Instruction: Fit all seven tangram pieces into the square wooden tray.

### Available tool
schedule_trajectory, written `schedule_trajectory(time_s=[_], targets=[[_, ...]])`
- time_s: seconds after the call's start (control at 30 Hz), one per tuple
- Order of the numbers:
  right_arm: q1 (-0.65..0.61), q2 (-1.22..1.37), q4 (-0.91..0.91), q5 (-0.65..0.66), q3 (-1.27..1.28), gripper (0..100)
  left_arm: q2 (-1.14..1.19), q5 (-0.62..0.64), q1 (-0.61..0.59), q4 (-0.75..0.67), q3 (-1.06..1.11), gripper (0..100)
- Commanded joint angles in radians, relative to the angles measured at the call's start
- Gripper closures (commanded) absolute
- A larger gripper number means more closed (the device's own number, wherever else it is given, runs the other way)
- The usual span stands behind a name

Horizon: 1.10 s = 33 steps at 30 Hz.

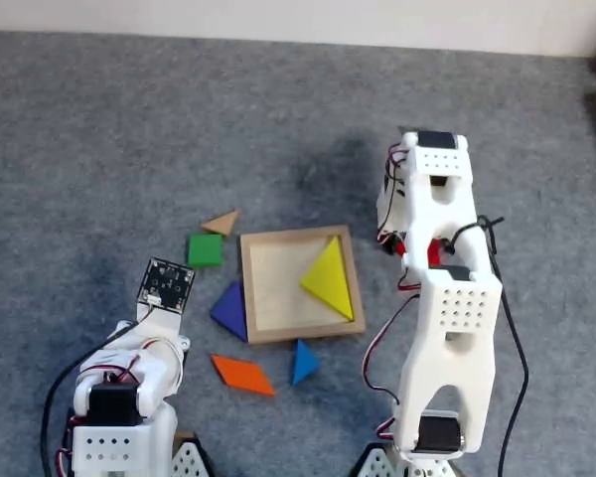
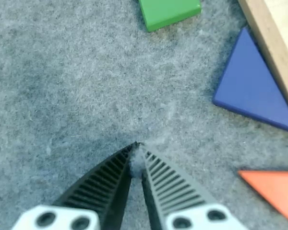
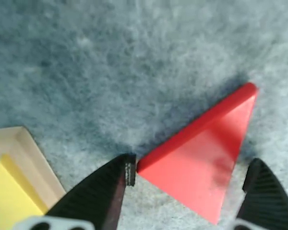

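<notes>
Currently one of seven pieces sits seated.

- **Near:** orange parallelogram (image 1: 243, 374) and small blue triangle (image 1: 303, 362). The left gripper (image 2: 137, 149) is closed and empty.
- **Middle:** dark blue triangle (image 1: 230, 310). The tray (image 1: 296, 335) holds the yellow triangle (image 1: 331, 278).
- **Right of the tray:** the right gripper (image 3: 192, 170) is spread astride the red triangle (image 3: 206, 155).
- **Far:** green square (image 1: 205, 249) and tan triangle (image 1: 222, 223).

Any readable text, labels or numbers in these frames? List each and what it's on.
None readable.
The wooden tray and the pieces, such as the yellow triangle and the red triangle, are plain.
Any marks on the small black board left of the tray are too small to read.
</notes>
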Motion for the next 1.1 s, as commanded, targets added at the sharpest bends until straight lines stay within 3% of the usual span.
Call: schedule_trajectory(time_s=[0.0,0.7,1.07], targets=[[0.03,-0.018,-0.056,-0.037,-0.047,65.6,-0.012,0.011,-0.013,0.003,0.019,100],[0.036,-0.024,-0.104,-0.043,-0.039,70.1,-0.012,0.011,-0.013,0.003,0.019,100],[0.036,-0.018,-0.018,-0.037,-0.045,70.2,-0.012,0.011,-0.013,0.003,0.019,100]])
